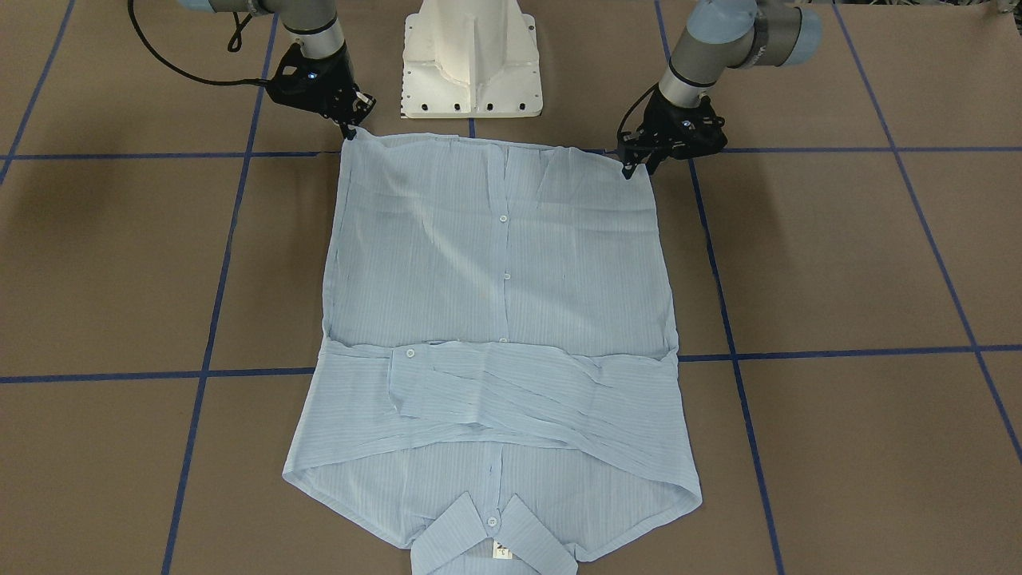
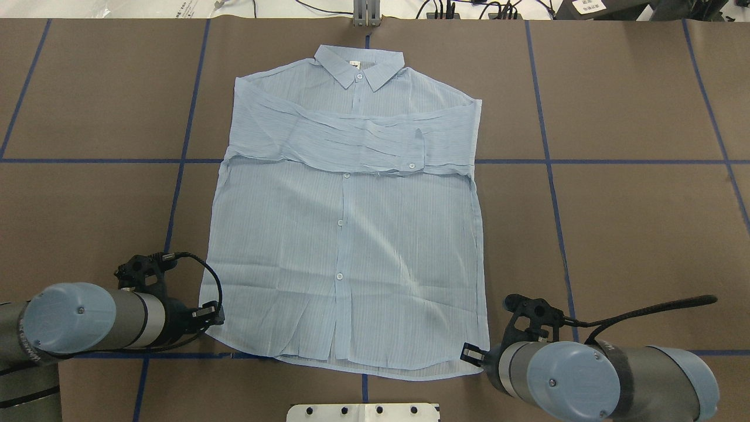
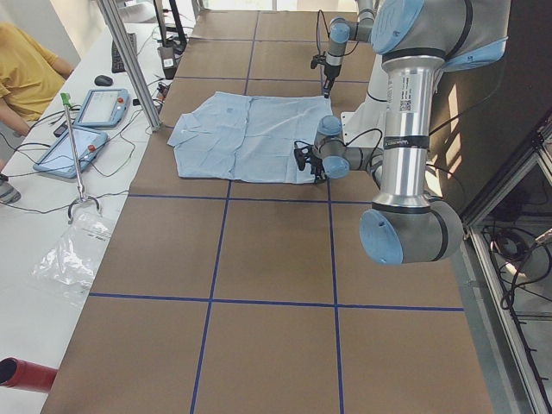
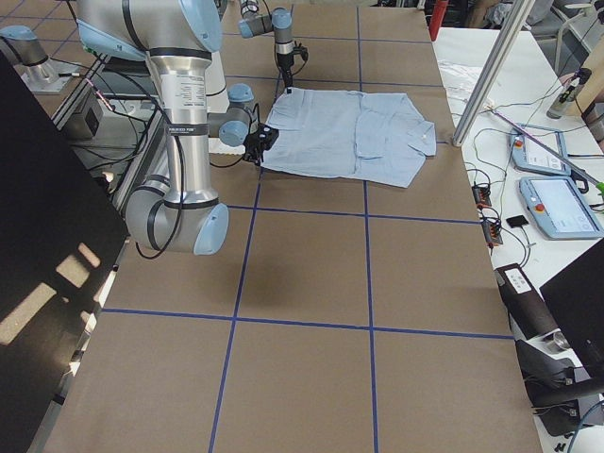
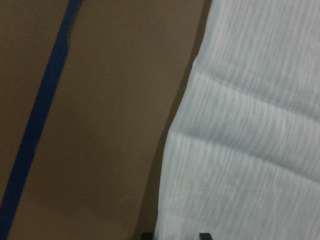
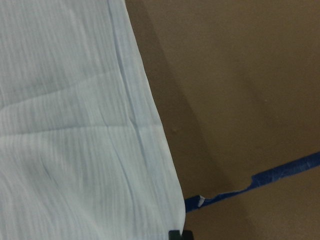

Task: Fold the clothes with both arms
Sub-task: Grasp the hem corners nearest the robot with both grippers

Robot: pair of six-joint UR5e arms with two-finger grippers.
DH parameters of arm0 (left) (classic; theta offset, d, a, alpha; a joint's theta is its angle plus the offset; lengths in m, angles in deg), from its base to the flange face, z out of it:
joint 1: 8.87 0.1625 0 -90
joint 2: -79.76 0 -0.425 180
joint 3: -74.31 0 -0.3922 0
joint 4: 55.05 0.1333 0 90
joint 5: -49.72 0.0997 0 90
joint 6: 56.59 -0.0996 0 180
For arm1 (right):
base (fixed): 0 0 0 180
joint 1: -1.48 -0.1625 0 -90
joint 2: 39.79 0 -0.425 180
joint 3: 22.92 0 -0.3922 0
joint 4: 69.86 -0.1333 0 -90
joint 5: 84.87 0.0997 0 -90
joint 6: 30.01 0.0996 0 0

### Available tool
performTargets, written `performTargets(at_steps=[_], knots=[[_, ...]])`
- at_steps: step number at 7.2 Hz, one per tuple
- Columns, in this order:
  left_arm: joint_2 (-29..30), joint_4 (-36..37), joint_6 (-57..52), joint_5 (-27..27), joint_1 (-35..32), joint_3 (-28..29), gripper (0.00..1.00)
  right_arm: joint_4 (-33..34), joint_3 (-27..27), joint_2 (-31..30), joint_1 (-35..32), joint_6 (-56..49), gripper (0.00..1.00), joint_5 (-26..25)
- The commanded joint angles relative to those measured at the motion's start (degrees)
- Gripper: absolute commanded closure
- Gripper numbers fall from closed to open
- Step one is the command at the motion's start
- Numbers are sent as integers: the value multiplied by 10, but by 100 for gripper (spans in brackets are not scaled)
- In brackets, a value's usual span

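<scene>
Pale shirt (image 1: 495,263) flat on desk (image 1: 838,263), sleeves crossed. On right arm (image 1: 313,36), jaws clenched on hem corner; on left arm (image 1: 707,52), jaws look parted. Risk: one-sided lift skews fold, thin cloth slips.

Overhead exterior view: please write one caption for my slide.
Left gripper and right gripper at hem corners of a flat pale-blue shirt, sleeves folded across.

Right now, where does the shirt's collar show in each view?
Front-facing: collar, bottom centre.
Overhead: collar, top centre.
Exterior left: collar, shirt's left end.
Exterior right: collar, shirt's right end.
Left wrist: absent.
Right wrist: absent.
Landmark: shirt hem, opposite the collar.
</scene>
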Motion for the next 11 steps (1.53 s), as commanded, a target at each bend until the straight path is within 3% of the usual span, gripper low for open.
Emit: performTargets(at_steps=[1,3,7,11], knots=[[-2,0,1,0,6,-2,53,-1,0,0,0,1,100,0],[-6,0,1,1,9,-6,100,-1,1,-1,0,1,100,-3],[-10,1,58,-3,9,-51,100,-3,-17,-13,-7,-15,100,-1],[-6,51,138,-13,32,-171,100,-1,-81,-72,-4,-9,100,-4]])
